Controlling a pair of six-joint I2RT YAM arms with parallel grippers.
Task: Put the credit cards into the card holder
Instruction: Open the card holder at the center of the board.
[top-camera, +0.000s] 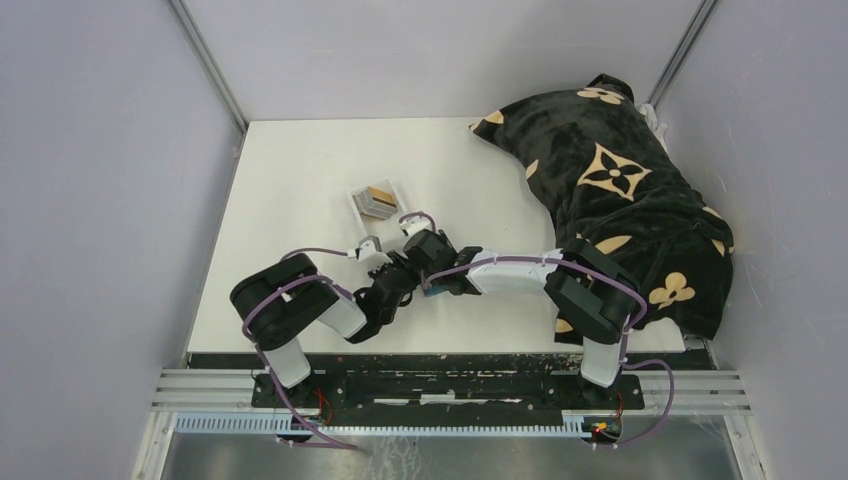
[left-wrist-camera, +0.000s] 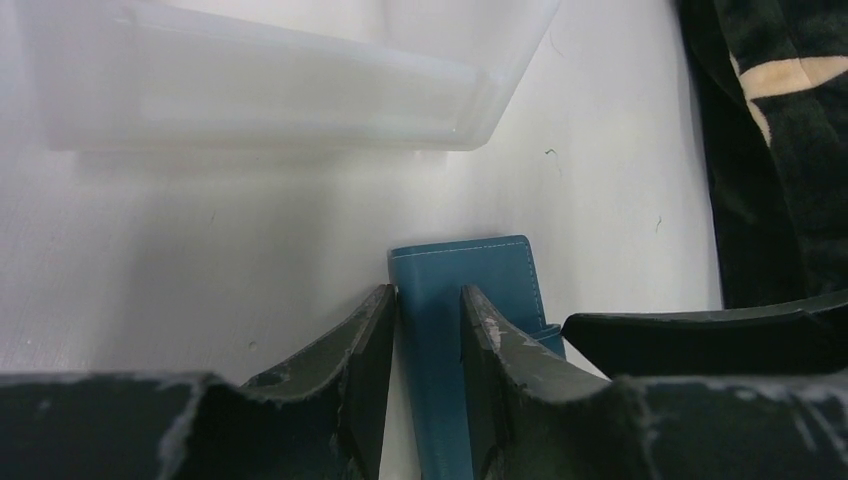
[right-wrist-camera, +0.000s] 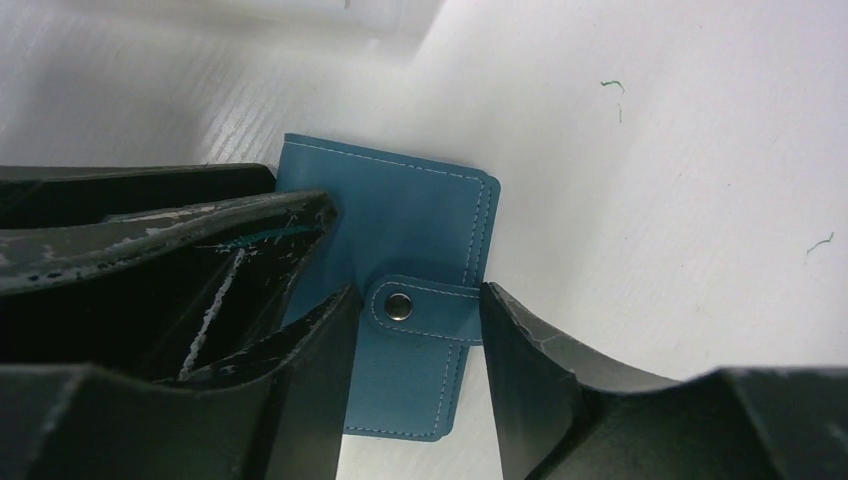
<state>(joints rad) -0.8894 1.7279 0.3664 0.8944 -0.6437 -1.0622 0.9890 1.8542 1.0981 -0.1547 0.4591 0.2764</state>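
Teal and closed, the wallet (right-wrist-camera: 420, 220) is seen at the middle of the table (top-camera: 290, 200), a little back from its near edge, where both arms meet over it. Its snap tab (right-wrist-camera: 425, 308) is fastened across one edge, with the metal stud facing the right wrist camera. The left gripper (left-wrist-camera: 428, 295) is part open at the wallet's edge: in the left wrist view a strip of white table is seen between the left finger and the wallet, and the right finger lies over the wallet's face. The right gripper (right-wrist-camera: 417, 290) is set at the tab edge, with one finger lying in front of the wallet's face and the other just at the end of the tab; whether the wallet is squeezed by it cannot be told. The fingers of the two grippers are found right beside each other, and each is caught at the edge of the other's wrist view. The cards (top-camera: 378, 200) are stacked in a clear plastic tray (top-camera: 355, 203) farther back on the table, toward its left side and apart from the wallet; a tan face and a grey face are made out. A black blanket (top-camera: 620, 200) with tan flower shapes is heaped along the table's right edge, from the far corner to the near one.
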